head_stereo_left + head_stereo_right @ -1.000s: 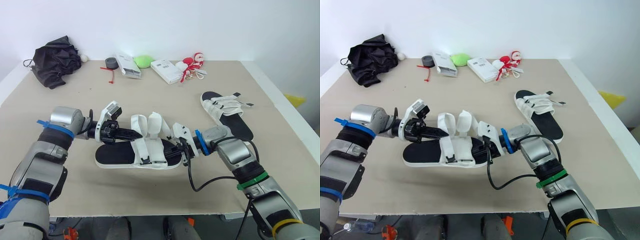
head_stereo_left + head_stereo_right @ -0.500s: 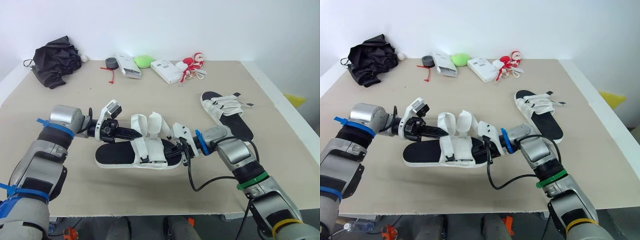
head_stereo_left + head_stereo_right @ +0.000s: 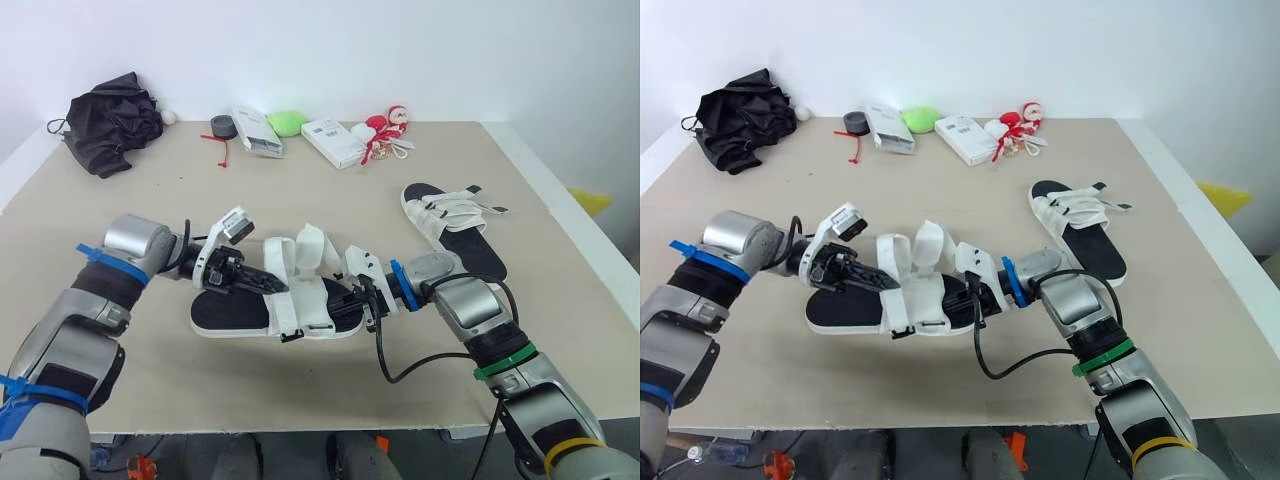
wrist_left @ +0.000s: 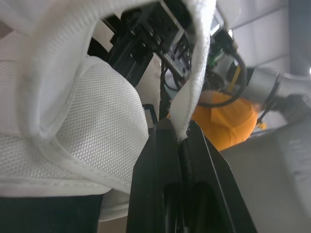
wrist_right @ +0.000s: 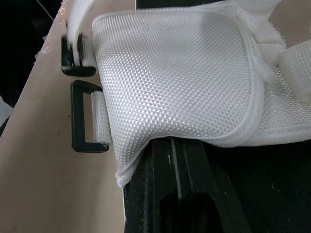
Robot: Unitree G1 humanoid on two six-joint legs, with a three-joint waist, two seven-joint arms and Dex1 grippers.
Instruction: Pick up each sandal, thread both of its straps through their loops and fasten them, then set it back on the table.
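Left wrist view: pinches the tip of the white strap [image 4: 194,73] with the left gripper [image 4: 179,138] fully closed, holding it up to feed toward the black loops [image 5: 85,116]. Steadies the sandal [image 3: 240,312] near table [image 3: 330,190] middle, from 3 o'clock, with the right gripper [image 3: 350,298] closed on its mesh flap [image 5: 170,73]. Leaves the second sandal [image 3: 455,225] at 2 o'clock.

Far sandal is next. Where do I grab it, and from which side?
Take the far sandal by its bare black end, pinching the sole's edge from the near right side. It lies flat on the table with that end toward the robot. Its white straps crowd the far half, so the near end is likely the clearest rim for a tool.
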